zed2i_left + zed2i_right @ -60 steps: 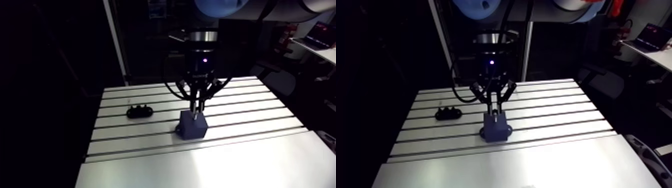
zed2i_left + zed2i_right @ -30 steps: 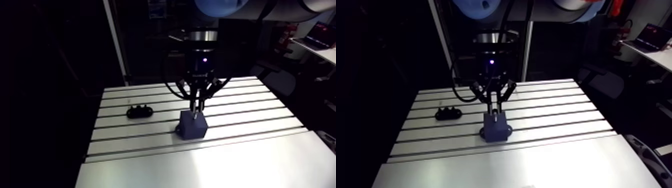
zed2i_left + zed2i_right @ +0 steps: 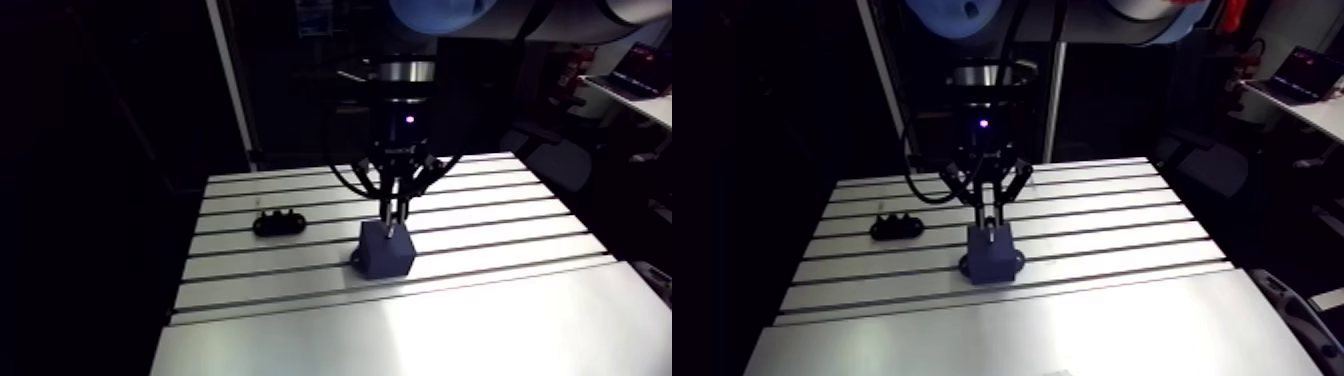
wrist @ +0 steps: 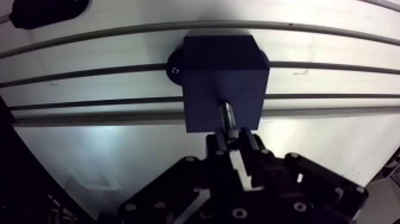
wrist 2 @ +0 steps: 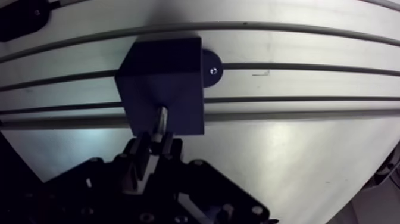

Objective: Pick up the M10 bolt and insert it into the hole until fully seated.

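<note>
Slotted aluminium table [image 3: 480, 215] noted in the arm view, its grooves running left to right. At the left a small black fixture [image 3: 279, 222] with a knobbly top is seen lying on the table, well apart from the rest; in the wrist view only one rounded end of it is caught. Right of it, near the table's middle, a dark block [image 3: 387, 250] is seen standing, with a round foot [image 3: 356, 262] at its base; the wrist view alone shows a small screw [image 4: 174, 70] set in that foot. The M10 bolt [image 4: 228, 116] is seen small and bright in the arm view below the dark fingers; in the wrist view its bright shank is shown upright, lower end at the block's top face, a short length left bare above it. The gripper [image 4: 236, 142] is held straight down over the block, wrist vertical. Its fingers [image 4: 219, 146] are drawn nearly together and clamped on the bolt's upper end. A small violet lamp [image 3: 408, 120] is seen lit on the gripper's body; any lettering there is too small to be read.
</note>
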